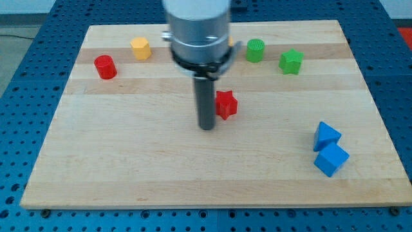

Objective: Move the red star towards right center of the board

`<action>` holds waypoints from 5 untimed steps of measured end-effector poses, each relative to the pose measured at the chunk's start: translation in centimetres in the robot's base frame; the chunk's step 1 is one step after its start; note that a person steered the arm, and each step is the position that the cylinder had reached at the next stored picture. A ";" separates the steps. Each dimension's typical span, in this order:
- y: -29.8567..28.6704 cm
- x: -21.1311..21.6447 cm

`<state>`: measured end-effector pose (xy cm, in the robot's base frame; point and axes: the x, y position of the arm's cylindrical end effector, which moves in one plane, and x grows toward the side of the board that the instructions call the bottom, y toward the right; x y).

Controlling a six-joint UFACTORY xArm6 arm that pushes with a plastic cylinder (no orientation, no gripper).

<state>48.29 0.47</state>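
Note:
The red star (226, 104) lies near the middle of the wooden board (129, 161). My tip (206, 127) rests on the board just left of and slightly below the star, close to or touching its left side. The rod rises from the tip to the grey arm body at the view's top and hides part of the star's left edge.
A red cylinder (105, 67) and a yellow block (140, 48) sit at the upper left. A green cylinder (255, 50) and a green star (291, 62) sit at the upper right. Two blue blocks (327, 136) (331, 159) lie at the lower right.

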 end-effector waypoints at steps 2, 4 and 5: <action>-2.4 -4.3; 5.4 -5.4; 11.3 -5.4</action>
<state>42.92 11.79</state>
